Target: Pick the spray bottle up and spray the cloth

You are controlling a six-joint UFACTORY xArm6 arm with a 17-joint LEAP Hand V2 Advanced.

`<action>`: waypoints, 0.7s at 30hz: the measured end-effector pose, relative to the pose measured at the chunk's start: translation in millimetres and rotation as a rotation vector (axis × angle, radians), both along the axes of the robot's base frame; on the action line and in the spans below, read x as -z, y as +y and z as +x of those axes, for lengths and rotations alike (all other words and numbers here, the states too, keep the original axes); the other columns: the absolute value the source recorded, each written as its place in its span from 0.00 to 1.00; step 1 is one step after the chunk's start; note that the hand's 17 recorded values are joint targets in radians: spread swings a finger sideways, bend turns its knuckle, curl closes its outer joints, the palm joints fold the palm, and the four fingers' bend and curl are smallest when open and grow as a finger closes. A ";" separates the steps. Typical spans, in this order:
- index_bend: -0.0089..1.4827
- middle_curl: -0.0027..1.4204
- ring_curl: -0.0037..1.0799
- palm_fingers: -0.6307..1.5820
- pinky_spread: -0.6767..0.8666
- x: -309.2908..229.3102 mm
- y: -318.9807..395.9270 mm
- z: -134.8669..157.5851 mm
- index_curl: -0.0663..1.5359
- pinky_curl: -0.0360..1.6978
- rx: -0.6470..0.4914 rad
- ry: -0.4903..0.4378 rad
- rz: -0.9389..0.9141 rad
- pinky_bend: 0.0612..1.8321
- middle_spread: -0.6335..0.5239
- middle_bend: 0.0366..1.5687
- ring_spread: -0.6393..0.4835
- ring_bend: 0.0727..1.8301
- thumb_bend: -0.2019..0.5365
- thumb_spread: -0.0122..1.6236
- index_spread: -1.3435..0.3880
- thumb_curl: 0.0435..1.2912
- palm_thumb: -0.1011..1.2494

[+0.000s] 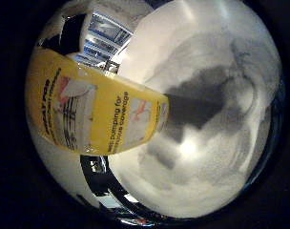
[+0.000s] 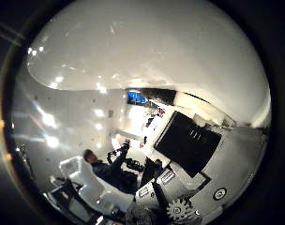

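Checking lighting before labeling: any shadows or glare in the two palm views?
Little finger side view: the spray bottle casts a dark shadow across the white cloth. Thumb side view: bright glare spots dot a pale curved surface filling much of the frame.

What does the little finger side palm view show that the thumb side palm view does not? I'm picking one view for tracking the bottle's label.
Only the little finger side view shows the spray bottle's yellow label, close to the palm, with the white cloth beyond it, a dark shadow on it. Only the thumb side view shows a smooth white surface filling much of the picture, likely the bottle's body, plus the hand with its geared parts, and the room behind. Both seem to share the spray bottle.
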State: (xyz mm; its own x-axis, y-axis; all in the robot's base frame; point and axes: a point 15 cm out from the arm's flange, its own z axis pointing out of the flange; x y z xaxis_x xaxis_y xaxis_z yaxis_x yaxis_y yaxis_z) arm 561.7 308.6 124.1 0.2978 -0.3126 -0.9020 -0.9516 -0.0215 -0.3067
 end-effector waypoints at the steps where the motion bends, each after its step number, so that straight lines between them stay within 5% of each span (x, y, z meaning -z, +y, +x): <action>1: 0.60 0.51 0.70 0.81 0.32 0.5 -0.3 -0.9 0.61 0.75 -0.005 -0.002 -0.005 0.47 0.46 0.78 0.39 0.65 0.25 0.73 0.63 0.37 0.73; 7: 0.36 0.44 0.57 0.74 0.19 3.2 -1.4 -8.7 0.55 0.59 -0.053 -0.020 -0.046 0.46 0.45 0.62 0.41 0.59 0.24 0.68 0.60 0.35 0.67; 9: 0.23 0.44 0.57 0.63 0.16 5.1 -2.7 -12.4 0.53 0.57 -0.077 -0.029 -0.069 0.47 0.44 0.59 0.40 0.60 0.23 0.67 0.59 0.34 0.65; 10: 0.16 0.42 0.57 0.37 0.20 6.1 -2.5 -15.6 0.51 0.58 -0.093 -0.032 -0.080 0.42 0.44 0.51 0.41 0.54 0.21 0.68 0.57 0.32 0.60; 12: 0.12 0.33 0.44 0.24 0.39 9.0 -3.5 -22.9 0.41 0.52 -0.132 -0.035 -0.108 0.33 0.49 0.36 0.48 0.39 0.21 0.67 0.54 0.28 0.52; 17: 0.10 0.26 0.31 0.24 0.61 4.8 -8.8 -26.3 0.32 0.41 -0.171 -0.055 -0.154 0.24 0.54 0.20 0.57 0.25 0.23 0.65 0.52 0.24 0.45; 21: 0.09 0.24 0.28 0.27 0.68 -13.9 -9.3 -22.3 0.26 0.35 -0.171 -0.088 -0.151 0.21 0.55 0.15 0.59 0.21 0.24 0.64 0.52 0.22 0.44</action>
State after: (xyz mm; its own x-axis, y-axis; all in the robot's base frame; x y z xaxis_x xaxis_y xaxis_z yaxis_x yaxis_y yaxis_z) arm 539.4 299.3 138.0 0.4335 -0.3799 -0.8172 -0.8998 -0.2318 -0.3696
